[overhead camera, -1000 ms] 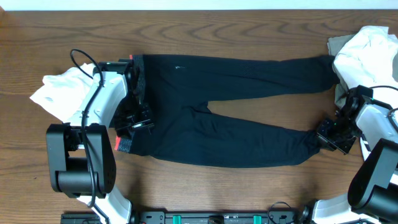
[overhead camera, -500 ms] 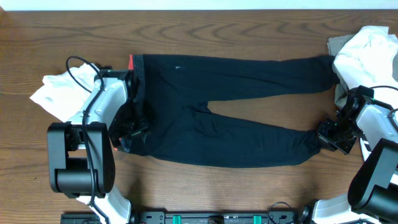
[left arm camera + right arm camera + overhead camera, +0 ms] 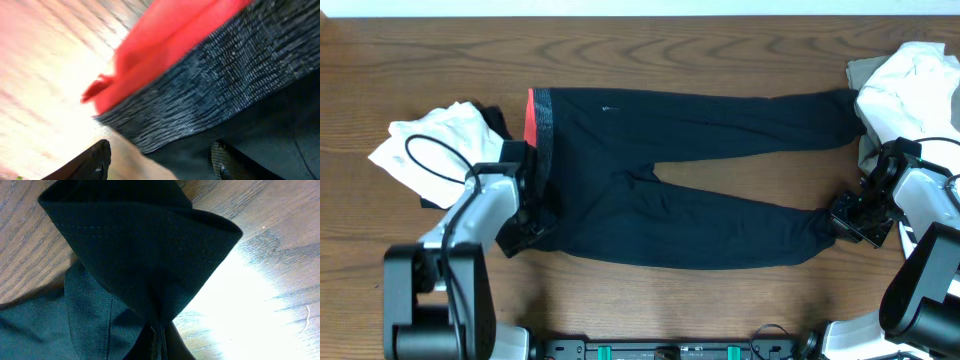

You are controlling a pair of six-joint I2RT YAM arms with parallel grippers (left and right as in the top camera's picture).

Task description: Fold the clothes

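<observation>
Long black pants (image 3: 700, 170) lie flat across the table, legs pointing right, with a red-and-grey waistband (image 3: 535, 120) at the left. My left gripper (image 3: 532, 228) is open at the near waistband corner; the left wrist view shows its fingers (image 3: 160, 162) spread wide under the red-and-grey band (image 3: 200, 95). My right gripper (image 3: 842, 222) is shut on the near leg's cuff; the right wrist view shows the black hem (image 3: 145, 250) pinched between the jaws (image 3: 159, 340).
A white top (image 3: 425, 150) lies crumpled to the left of the waistband. A pile of white and beige garments (image 3: 910, 85) sits at the far right corner, touching the far leg's end. Bare wood runs along the front edge.
My left arm has pulled back toward the front left, uncovering the waistband's upper part; its gripper has slid down to the near corner. The right arm has not moved.
</observation>
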